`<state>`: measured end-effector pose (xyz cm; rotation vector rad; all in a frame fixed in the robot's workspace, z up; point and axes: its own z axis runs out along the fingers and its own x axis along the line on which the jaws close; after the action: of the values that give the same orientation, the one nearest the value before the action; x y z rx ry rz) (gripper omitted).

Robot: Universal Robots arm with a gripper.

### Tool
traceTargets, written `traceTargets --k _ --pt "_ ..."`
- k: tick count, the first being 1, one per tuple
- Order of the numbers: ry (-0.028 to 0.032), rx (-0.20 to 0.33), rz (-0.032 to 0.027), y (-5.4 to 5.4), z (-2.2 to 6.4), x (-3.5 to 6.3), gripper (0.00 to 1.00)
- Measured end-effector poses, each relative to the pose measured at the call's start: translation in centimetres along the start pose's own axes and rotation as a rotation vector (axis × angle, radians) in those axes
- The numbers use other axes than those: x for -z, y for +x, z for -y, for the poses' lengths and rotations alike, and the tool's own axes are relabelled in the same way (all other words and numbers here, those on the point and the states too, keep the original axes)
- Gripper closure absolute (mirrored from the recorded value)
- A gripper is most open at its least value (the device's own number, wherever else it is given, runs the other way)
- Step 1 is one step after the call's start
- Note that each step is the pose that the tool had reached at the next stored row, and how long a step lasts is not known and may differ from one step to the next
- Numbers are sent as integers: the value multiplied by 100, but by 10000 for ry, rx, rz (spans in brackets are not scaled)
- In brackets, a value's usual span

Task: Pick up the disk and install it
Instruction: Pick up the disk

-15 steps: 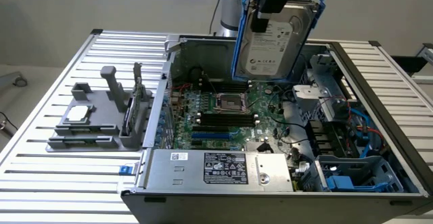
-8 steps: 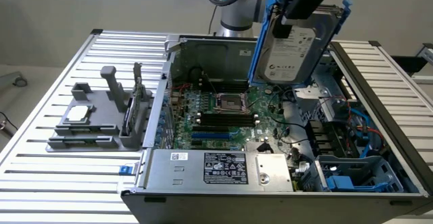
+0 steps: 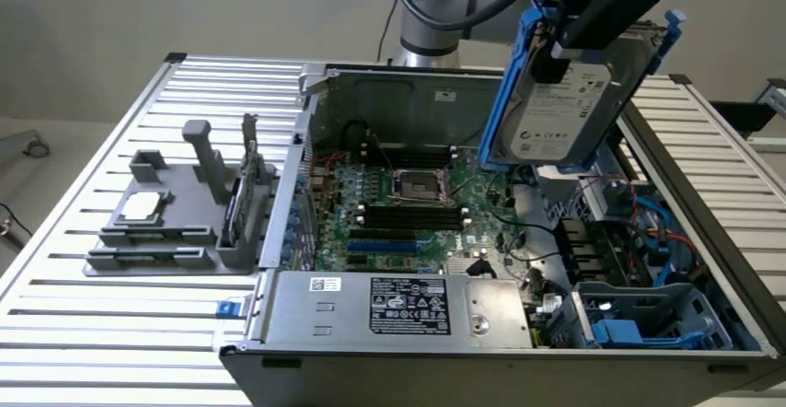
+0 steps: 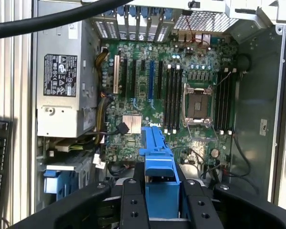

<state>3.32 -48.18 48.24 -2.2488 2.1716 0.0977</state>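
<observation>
1. Nearest the exterior camera: power supply (image 3: 393, 306) and blue drive cage (image 3: 651, 319) at the front of the open case (image 3: 406, 94);
2. behind them the motherboard (image 3: 406, 204);
3. your gripper (image 3: 568, 52) is clamped on the disk (image 3: 565, 112); the disk hangs tilted in the air over the case, toward the exterior view's right, label facing the camera, touching nothing below

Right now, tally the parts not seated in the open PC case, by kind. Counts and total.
Silver-grey hard drive with blue plastic frame, gripped by the gripper above the case: 1
Square silver chip, flat on the grey plastic fixture: 1
Thin dark circuit card, upright in that fixture: 1
Memory stick, in that fixture's slots: 2
Total: 5
</observation>
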Motion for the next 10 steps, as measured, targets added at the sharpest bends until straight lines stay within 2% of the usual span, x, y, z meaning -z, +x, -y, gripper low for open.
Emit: traceTargets --k 6,10 --pt "0 0 0 152 72 10 67" --pt "0 -1 1 250 85 16 67"
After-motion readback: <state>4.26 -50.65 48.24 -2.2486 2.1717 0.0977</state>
